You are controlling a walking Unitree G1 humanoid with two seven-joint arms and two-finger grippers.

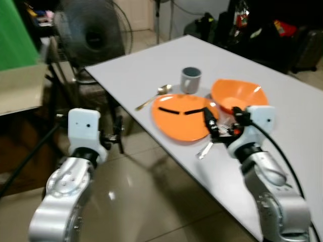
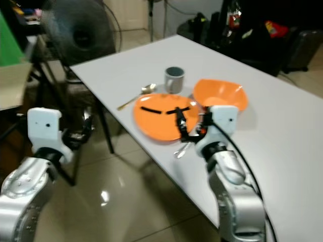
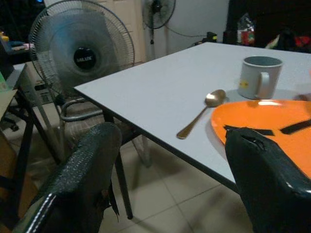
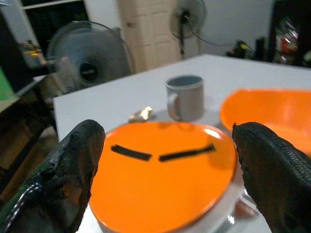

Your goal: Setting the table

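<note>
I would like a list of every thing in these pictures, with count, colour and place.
table: one, white, ahead of the robot
plate: one, orange with two black strips, near the table's front edge
bowl: one, orange, right of the plate
mug: one, grey, behind the plate
spoon: one, gold, left of the plate
fan: two, dark, one beyond the table's left corner, one farther back
left gripper: open, off the table
right gripper: open, at the plate

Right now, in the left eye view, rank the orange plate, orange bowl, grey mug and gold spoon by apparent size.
1. orange plate, largest.
2. orange bowl, next, though the right gripper hides part of it.
3 and 4. grey mug and gold spoon: unsure; the spoon looks longer, the mug bulkier.
</note>
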